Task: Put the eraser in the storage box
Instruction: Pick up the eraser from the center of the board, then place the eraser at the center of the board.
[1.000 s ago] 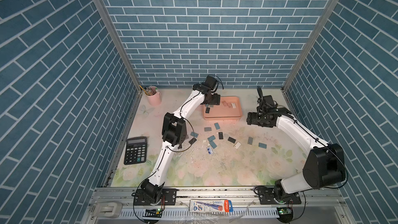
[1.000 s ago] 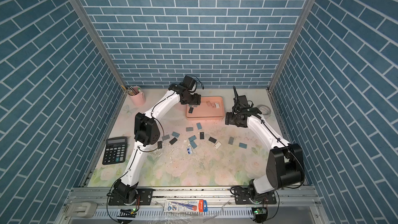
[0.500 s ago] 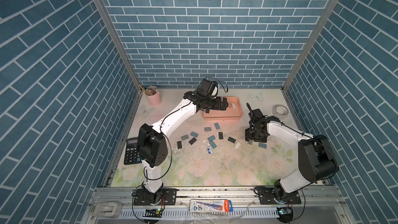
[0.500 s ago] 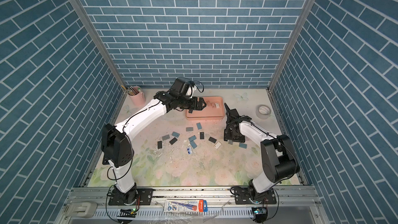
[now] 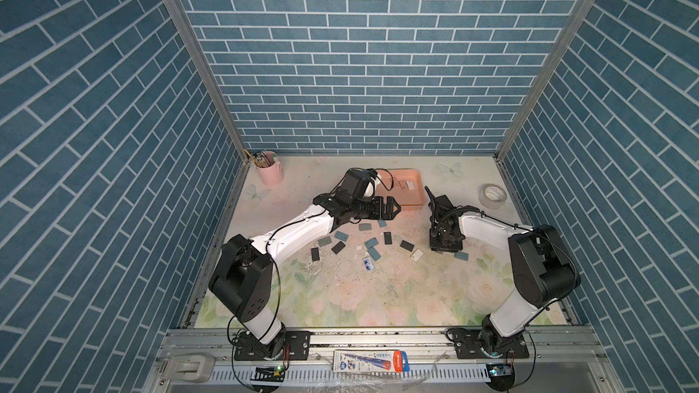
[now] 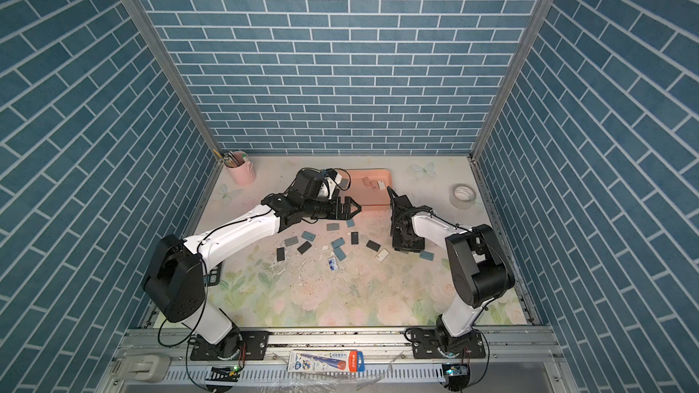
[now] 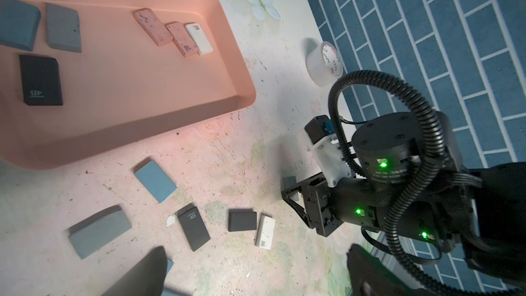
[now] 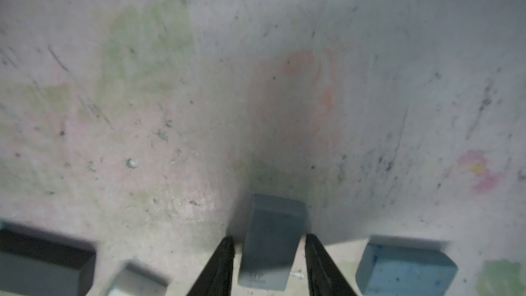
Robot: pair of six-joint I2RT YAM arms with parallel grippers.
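Eraser [image 8: 273, 223], grey-blue, lies flat on the floral mat [image 5: 359, 289], in front of the storage box [image 5: 412, 200] and apart from it; the box already holds several.

Left gripper [image 5: 395, 209]: spread wide, empty, near the box's front edge.

Right gripper [image 8: 267, 239]: straddles the eraser with slivers of gap, not yet pinching.

Judgement: light, rubbery, grippy block. Pinch across its narrow width, mid-length.

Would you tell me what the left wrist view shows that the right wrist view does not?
Left wrist only: the storage box with erasers inside, and a tape roll. Right wrist only: a blue eraser beside the jaws. Both: the right gripper with its jaws either side of a grey eraser; neither settles whether they touch it.
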